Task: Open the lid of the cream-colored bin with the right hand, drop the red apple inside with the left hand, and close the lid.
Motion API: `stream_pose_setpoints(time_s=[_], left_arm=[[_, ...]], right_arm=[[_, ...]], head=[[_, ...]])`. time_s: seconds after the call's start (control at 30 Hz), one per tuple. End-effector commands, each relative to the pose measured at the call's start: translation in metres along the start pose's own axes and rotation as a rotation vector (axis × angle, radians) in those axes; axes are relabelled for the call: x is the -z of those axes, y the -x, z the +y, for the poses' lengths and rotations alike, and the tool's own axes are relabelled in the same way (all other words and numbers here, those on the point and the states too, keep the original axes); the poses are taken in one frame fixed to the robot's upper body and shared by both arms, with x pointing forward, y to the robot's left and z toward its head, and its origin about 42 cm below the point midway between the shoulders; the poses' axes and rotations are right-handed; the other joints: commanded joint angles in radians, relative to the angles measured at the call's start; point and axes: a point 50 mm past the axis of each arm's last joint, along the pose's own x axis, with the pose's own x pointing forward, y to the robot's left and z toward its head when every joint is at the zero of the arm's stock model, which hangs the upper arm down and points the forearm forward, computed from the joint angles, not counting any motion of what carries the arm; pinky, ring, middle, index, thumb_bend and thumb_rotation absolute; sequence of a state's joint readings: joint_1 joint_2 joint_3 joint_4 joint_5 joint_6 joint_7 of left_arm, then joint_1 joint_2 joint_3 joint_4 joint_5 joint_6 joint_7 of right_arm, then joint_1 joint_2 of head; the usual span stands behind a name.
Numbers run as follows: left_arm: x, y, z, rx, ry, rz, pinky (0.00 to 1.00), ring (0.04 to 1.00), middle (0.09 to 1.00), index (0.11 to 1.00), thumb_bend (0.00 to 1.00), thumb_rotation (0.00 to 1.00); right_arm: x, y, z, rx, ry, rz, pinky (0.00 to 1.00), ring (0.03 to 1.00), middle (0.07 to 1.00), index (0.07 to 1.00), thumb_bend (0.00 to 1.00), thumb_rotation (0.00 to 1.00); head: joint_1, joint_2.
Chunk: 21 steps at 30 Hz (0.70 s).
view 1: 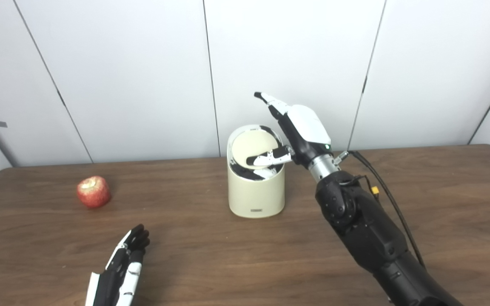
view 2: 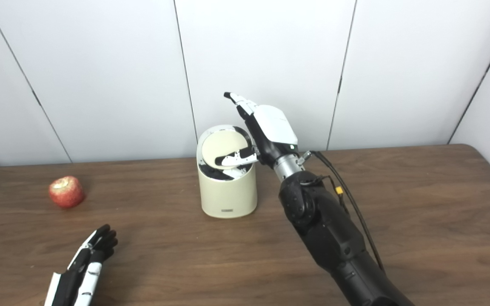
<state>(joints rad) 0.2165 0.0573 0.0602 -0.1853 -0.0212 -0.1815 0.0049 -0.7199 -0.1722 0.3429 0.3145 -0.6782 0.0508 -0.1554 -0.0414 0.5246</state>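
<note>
To finish opening the round cream swing lid [view 1: 254, 148], the right hand [view 1: 298, 131] should keep its thumb pressing steadily; its fingers are straight and grip nothing. The lid seems tilted, though this is hard to judge. The cream-colored cylindrical bin [view 1: 256, 191] stands mid-table near the far edge. The red apple [view 1: 94, 192], its top pale, lies toward the brown wooden table's [view 1: 440, 204] left edge. The left hand [view 1: 119, 265] hovers open at the near edge.

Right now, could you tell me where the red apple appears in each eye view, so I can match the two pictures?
Left eye view: red apple on the table, left of centre.
Right eye view: nearer the left edge.
Shared landmark: the cream-colored bin, to the apple's right in both.
</note>
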Motion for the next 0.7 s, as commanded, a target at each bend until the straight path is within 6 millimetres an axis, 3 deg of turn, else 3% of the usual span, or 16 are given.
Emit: stream_pose_setpoints(time_s=[0.0,0.2,0.3,0.37,0.43,0.67], left_arm=[[0.017,0.026,-0.011,-0.025,0.042,0.074,0.89,0.865,0.872,0.901,0.46,0.75],[0.016,0.027,-0.013,-0.005,0.028,0.075,0.91,0.872,0.876,0.900,0.47,0.77],[0.016,0.027,-0.014,0.001,0.018,0.078,0.90,0.866,0.874,0.899,0.47,0.77],[0.016,0.027,-0.014,-0.001,0.015,0.082,0.90,0.865,0.875,0.899,0.46,0.77],[0.015,0.027,-0.015,-0.008,0.017,0.087,0.91,0.863,0.876,0.899,0.47,0.76],[0.017,0.024,-0.014,-0.006,0.022,0.082,0.89,0.863,0.881,0.906,0.48,0.77]], right_arm=[[0.002,-0.006,-0.011,0.013,0.008,0.001,0.86,0.906,0.917,0.921,0.86,0.29],[-0.003,-0.001,-0.014,0.058,-0.205,0.057,0.81,0.882,0.907,0.900,0.70,0.55],[-0.004,0.005,-0.017,0.072,-0.277,0.093,0.77,0.865,0.900,0.896,0.68,0.66],[-0.004,0.009,-0.021,0.079,-0.351,0.131,0.73,0.847,0.891,0.892,0.67,0.72],[-0.004,0.015,-0.027,0.086,-0.462,0.158,0.77,0.859,0.894,0.893,0.61,0.75],[0.006,0.070,-0.042,0.097,-0.604,0.204,0.77,0.858,0.887,0.893,0.53,0.82]], head=[[0.000,0.001],[0.004,0.006],[0.004,0.005],[0.004,0.004],[0.004,0.004],[-0.006,0.005]])
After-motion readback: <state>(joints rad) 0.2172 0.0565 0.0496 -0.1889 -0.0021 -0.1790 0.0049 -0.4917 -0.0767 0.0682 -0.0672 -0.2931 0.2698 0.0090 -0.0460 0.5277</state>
